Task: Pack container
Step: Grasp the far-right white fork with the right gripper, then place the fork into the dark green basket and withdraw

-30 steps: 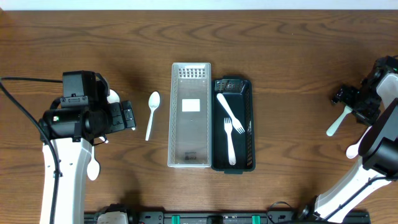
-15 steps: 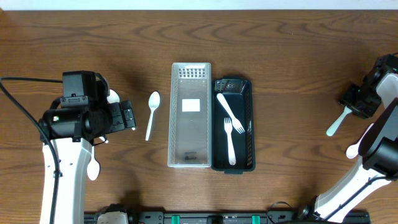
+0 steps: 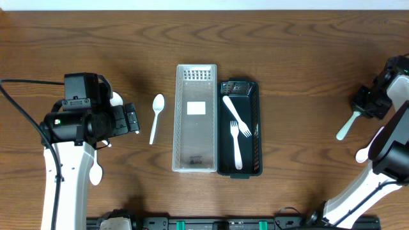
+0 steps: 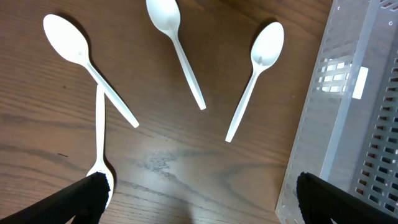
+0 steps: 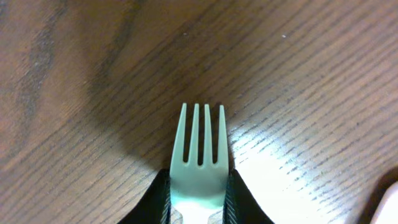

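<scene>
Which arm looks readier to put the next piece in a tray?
The right. The right gripper is shut on a fork, and the black tray holds two forks. The left gripper hangs open above the spoons, holding nothing.

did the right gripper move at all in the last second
Yes: the right gripper shifted slightly in the overhead view.

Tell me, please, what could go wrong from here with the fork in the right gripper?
1. The right gripper pinches the fork only by its wide head, so it may swivel or slip.
2. The black tray already holds two overlapping forks; a third could perch on them.
3. A spoon lies by the right arm and could get swept.
</scene>
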### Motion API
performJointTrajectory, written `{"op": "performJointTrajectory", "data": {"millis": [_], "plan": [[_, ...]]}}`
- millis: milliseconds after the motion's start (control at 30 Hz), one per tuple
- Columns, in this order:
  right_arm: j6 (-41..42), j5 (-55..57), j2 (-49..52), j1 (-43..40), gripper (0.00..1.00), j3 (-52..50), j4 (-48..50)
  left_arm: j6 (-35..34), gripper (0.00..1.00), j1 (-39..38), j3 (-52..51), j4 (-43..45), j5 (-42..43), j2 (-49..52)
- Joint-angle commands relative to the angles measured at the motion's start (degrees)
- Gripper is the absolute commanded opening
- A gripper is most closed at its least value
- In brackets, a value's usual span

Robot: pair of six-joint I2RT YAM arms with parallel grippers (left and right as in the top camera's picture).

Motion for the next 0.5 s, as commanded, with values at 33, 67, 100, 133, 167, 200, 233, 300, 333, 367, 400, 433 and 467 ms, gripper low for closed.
{"op": "performJointTrajectory", "data": {"millis": [33,67,100,133,167,200,233,300,333,367,400,433,467], "plan": [[0.3,-4.5,1.2,-0.2,0.01,0.2,-1.7,-0.3,0.98,0.3,0.5,-0.2,-0.9,0.2],[0.8,-4.5,0.4,0.0,0.01,0.6,-2.5,-0.3,0.98,0.3,0.5,-0.2,-0.9,0.2],[1.2,-4.5,-0.5,0.2,0.01,1.1,-3.2,-0.3,0.98,0.3,0.5,-0.2,-0.9,0.2],[1.6,-4.5,-1.9,0.7,0.01,1.9,-4.1,-0.3,0.98,0.3,0.5,-0.2,-0.9,0.2],[1.6,-4.6,-3.3,1.3,0.01,2.7,-4.8,-0.3,0.98,0.3,0.5,-0.2,-0.9,0.2],[1.6,-4.6,-5.1,2.2,0.01,3.8,-5.9,-0.3,0.98,0.3,0.5,-0.2,-0.9,0.2],[1.6,-4.6,-6.8,3.1,0.01,4.9,-7.1,-0.3,0.98,0.3,0.5,-0.2,-0.9,0.2],[1.6,-4.5,-10.9,5.7,0.01,6.9,-9.5,-0.3,0.98,0.3,0.5,-0.2,-0.9,0.2],[1.6,-4.5,-13.0,7.2,0.01,7.8,-10.6,-0.3,0.98,0.3,0.5,-0.2,-0.9,0.2],[1.8,-4.5,-15.4,9.2,0.01,8.5,-11.7,-0.3,0.98,0.3,0.5,-0.2,-0.9,0.2],[1.8,-4.5,-17.3,11.1,0.01,8.8,-12.3,-0.3,0.98,0.3,0.5,-0.2,-0.9,0.2],[2.5,-4.5,-19.6,13.5,0.01,8.9,-12.9,-0.3,0.98,0.3,0.5,-0.2,-0.9,0.2],[3.5,-4.5,-21.4,15.8,0.01,8.9,-13.4,-0.3,0.98,0.3,0.5,-0.2,-0.9,0.2]]}}
